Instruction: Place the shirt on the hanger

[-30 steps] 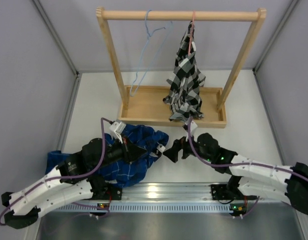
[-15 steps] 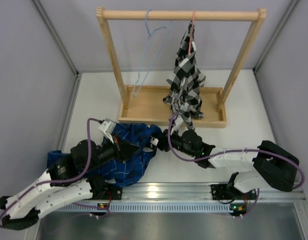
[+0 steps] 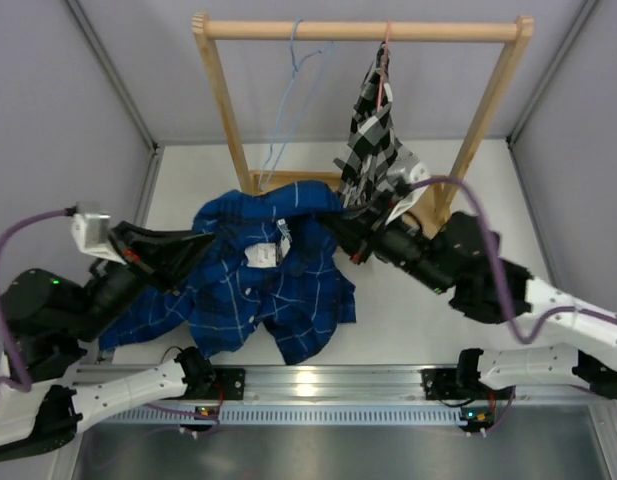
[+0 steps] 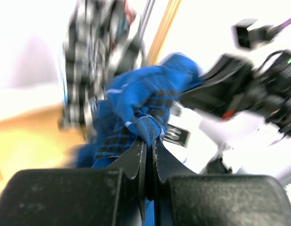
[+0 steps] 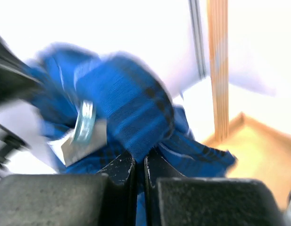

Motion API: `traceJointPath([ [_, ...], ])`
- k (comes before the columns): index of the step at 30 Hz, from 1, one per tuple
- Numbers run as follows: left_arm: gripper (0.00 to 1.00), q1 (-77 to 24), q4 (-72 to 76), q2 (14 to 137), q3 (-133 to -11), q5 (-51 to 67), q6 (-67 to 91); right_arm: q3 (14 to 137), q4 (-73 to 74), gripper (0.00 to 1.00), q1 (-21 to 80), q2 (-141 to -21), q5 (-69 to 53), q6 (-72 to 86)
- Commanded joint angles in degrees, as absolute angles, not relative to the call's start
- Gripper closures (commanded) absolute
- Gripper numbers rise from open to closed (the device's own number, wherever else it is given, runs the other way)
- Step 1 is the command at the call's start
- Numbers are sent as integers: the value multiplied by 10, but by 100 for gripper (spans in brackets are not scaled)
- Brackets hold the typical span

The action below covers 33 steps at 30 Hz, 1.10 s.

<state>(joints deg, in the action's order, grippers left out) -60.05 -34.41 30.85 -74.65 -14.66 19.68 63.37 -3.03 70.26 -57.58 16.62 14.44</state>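
The dark blue plaid shirt hangs lifted and spread between both arms in front of the wooden rack, its white label showing. My left gripper is shut on the shirt's left edge; in the left wrist view the cloth is pinched at the gripper. My right gripper is shut on the shirt's right edge, and the right wrist view shows a fold pinched at the gripper. The light-blue wire hanger hangs on the rack's bar, behind and above the shirt.
A wooden rack with a tray base stands at the back. A black-and-white checked shirt hangs on a pink hanger to the right of the blue one. Grey walls close in on both sides.
The right gripper has shut on the shirt's edge. Both arms have risen and moved apart, lifting the shirt off the table and spreading it toward the rack.
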Motion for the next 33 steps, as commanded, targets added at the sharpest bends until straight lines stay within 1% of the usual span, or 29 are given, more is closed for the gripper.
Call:
traceJointPath([
  [1, 100, -602, -283, 349, -844, -127, 97, 897, 217, 100, 742, -614, 198, 62],
  [2, 100, -602, -280, 357, -860, -126, 90, 960, 328, 100, 742, -639, 186, 60],
  [3, 100, -602, -279, 364, -876, -134, 81, 1068, 374, 100, 742, -663, 189, 66],
  [4, 100, -602, -279, 373, -873, -142, 81, 1110, 413, 100, 743, -702, 190, 69],
  [5, 100, -602, -277, 374, -862, -159, 82, 1133, 442, 100, 743, -713, 192, 73],
  [6, 100, -602, -268, 370, -820, -163, 87, 1125, 459, 100, 743, -716, 205, 89],
  [8, 100, -602, -251, 358, -757, -176, 105, 1067, 451, 100, 743, -694, 223, 126],
  [9, 100, -602, -225, 338, -680, -184, 117, 979, 420, 100, 743, -666, 229, 140],
  [10, 100, -602, -209, 325, -637, -193, 132, 925, 398, 100, 743, -647, 237, 157],
  [11, 100, -602, -192, 313, -594, -201, 162, 823, 374, 100, 743, -629, 249, 190],
  [12, 100, -602, -174, 289, -550, -200, 177, 779, 350, 100, 742, -599, 253, 204],
  [13, 100, -602, -145, 279, -468, -198, 194, 736, 314, 100, 742, -585, 257, 221],
  [14, 100, -602, -132, 272, -429, -193, 228, 699, 299, 100, 742, -574, 262, 252],
  [15, 100, -602, -119, 260, -392, -172, 242, 630, 284, 100, 742, -551, 264, 266],
  [16, 100, -602, -100, 257, -330, -167, 258, 597, 254, 100, 742, -540, 267, 281],
  [19, 100, -602, -91, 247, -267, -150, 313, 518, 238, 100, 742, -518, 303, 319],
  [21, 68, -602, -95, 230, -237, -149, 317, 493, 240, 100, 738, -517, 330, 326],
  [22, 49, -602, -104, 222, -236, -162, 316, 489, 240, 100, 736, -517, 330, 327],
  [23, 15, -602, -132, 217, -247, -176, 315, 487, 241, 100, 733, -517, 326, 326],
  [24, 2, -602, -148, 213, -257, -189, 311, 487, 243, 100, 729, -519, 325, 323],
  [26, 2, -602, -181, 220, -286, -210, 293, 493, 257, 100, 727, -522, 333, 314],
  [28, 2, -602, -195, 256, -348, -233, 295, 495, 265, 100, 727, -516, 339, 305],
  [29, 2, -602, -200, 271, -370, -268, 296, 494, 267, 100, 726, -512, 344, 295],
  [30, 2, -602, -243, 312, -426, -302, 308, 494, 275, 100, 726, -500, 348, 289],
  [31, 2, -602, -263, 336, -452, -331, 320, 493, 280, 100, 726, -493, 352, 287],
  [33, 2, -602, -280, 400, -495, -314, 304, 485, 283, 100, 726, -468, 352, 270],
])
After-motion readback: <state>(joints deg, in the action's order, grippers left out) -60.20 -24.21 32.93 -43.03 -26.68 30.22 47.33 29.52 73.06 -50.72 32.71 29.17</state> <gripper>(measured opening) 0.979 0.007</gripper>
